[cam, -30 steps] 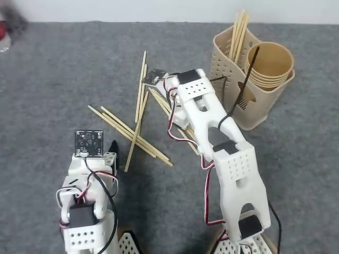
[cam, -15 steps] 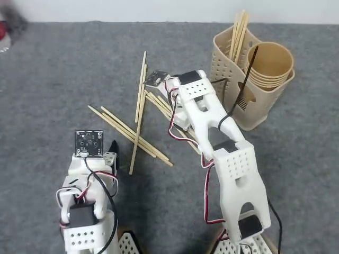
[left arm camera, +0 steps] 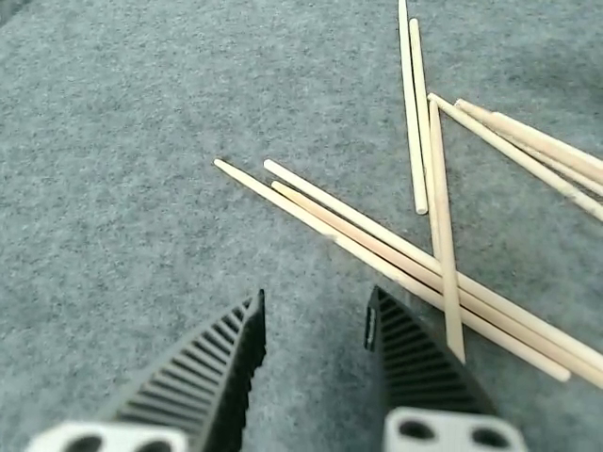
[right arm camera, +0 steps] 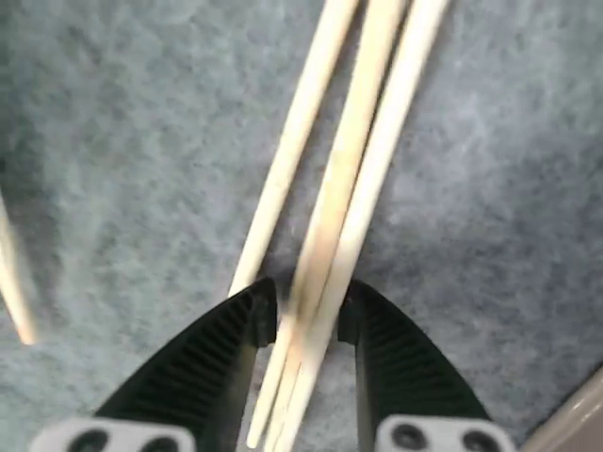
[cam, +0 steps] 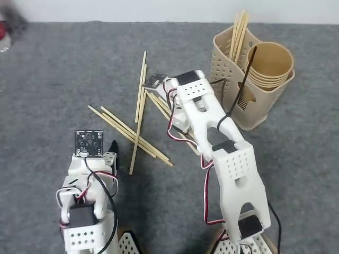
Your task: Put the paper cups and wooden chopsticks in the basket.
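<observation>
The right gripper is still part open around two wooden chopsticks that are lying on the grey mat, near the basket. A third stick is lying just beside them, right by one jaw — it looks like it is sitting outside the jaws, so it may be getting left behind. The jaws are around the sticks near one end, so the long part may be tipping down in a lift, and a stick may be slipping out. The long ends may also be bumping the basket wall on the way in. The paper cups are sitting stacked in the basket. The left gripper is hanging spread open over the mat — near more loose chopsticks, holding nothing.
</observation>
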